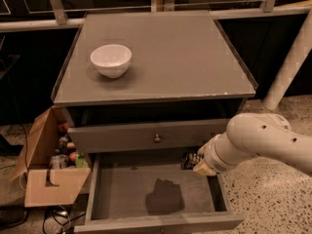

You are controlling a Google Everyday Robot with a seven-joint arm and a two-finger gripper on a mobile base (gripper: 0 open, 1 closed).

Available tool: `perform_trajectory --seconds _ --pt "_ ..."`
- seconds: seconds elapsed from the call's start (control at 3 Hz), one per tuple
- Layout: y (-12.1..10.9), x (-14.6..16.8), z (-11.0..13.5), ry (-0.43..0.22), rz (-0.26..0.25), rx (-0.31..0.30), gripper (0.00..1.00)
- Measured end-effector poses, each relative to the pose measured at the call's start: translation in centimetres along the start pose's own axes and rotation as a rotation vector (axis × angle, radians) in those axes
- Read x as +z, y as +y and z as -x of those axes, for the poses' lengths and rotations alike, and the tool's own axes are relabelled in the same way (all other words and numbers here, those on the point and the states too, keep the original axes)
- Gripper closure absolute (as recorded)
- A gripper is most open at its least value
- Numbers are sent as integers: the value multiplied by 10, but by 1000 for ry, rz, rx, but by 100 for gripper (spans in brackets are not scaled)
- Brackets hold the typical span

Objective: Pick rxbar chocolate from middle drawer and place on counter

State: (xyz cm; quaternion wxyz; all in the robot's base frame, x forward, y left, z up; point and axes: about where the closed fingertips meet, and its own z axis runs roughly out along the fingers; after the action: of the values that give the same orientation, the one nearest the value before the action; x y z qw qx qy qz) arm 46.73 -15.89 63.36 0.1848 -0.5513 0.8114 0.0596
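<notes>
The middle drawer (122,191) stands pulled out, its grey floor bare except for the arm's shadow. My gripper (191,161) is at the end of the white arm (253,143), over the drawer's back right corner, just under the upper drawer front (126,138) with its brass knob. It is shut on the rxbar chocolate (186,159), a small dark bar with pale print, held above the drawer floor. The counter (180,57) is the grey cabinet top above, with a chipped front right corner.
A white bowl (111,59) sits on the counter's left side. An open cardboard box (48,182) with small items stands on the floor left of the drawer. A white pole (287,67) leans at the right.
</notes>
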Motion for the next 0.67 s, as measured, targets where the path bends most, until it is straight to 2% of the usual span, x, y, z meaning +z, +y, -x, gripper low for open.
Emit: perform_trajectory --seconds 0.33,0.67 --pt "-9 -31 -1 23 -40 21 100" --pt "-17 -67 8 52 -133 18 100"
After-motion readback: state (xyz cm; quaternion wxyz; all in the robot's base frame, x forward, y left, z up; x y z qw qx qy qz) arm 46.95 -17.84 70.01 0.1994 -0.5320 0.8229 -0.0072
